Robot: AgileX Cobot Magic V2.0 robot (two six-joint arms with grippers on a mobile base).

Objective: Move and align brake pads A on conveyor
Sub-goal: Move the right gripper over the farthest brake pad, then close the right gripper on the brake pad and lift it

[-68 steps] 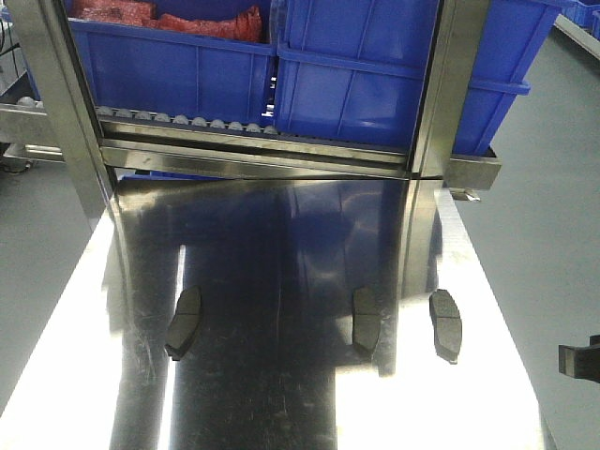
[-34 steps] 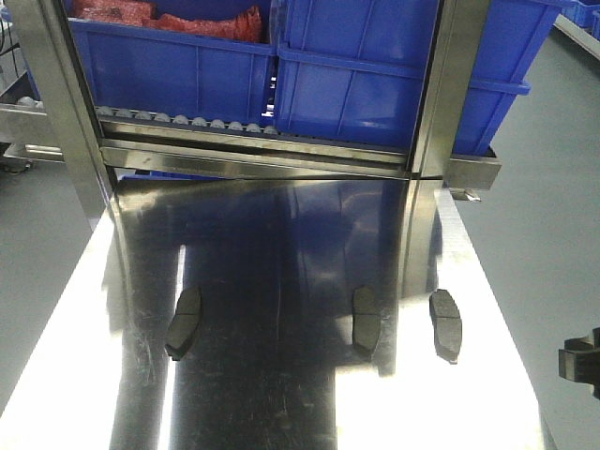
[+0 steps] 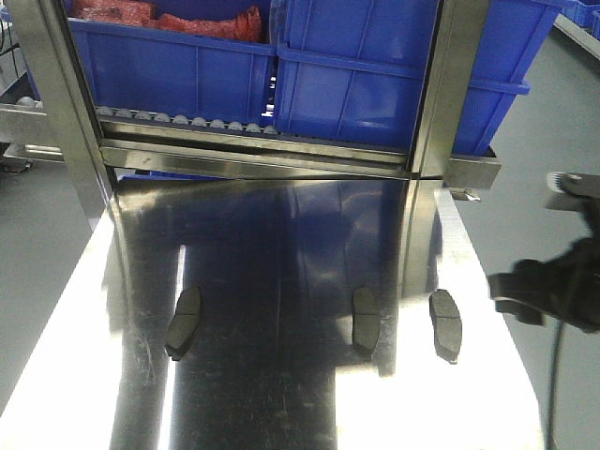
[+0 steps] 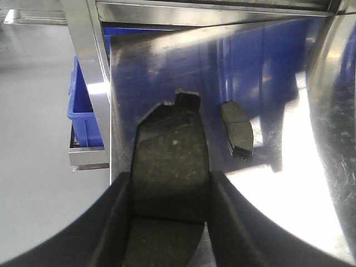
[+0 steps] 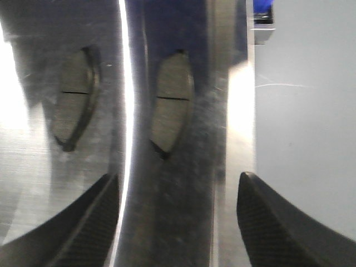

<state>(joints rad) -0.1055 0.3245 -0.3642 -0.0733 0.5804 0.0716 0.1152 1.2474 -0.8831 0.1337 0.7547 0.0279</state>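
Steel table [image 3: 281, 234] fills most of the front view, shiny, reflecting the blue bins [image 3: 375, 75] stacked behind it on a roller track [image 3: 187, 122] inside a steel frame [image 3: 441, 94]. Right arm [image 3: 553, 291] is a dark, blurred shape in from the right edge, above the floor just off the table's right side, not touching anything. Three brake pads A lie flat on the table in a rough row across it, long sides pointing away from the robot: left pad [image 3: 184, 323] well apart from the others and slightly tilted, middle pad [image 3: 366, 322] and right pad [image 3: 446, 324] near each other, with the right one close to the table's right edge. None touch. Right gripper [image 5: 179, 181] has its fingers spread wide with nothing between them but bare table; its wrist view is blurry and shows two pads ahead of the tips, each with a groove across the middle. Left gripper [image 4: 169, 178] has its fingers pressed against both long sides of a fourth, held pad [image 4: 169, 150], which sticks out past the tips near the table's left edge. A table pad [image 4: 236, 129] lies flat beyond it to the right, apart from it; can't tell which of the three.
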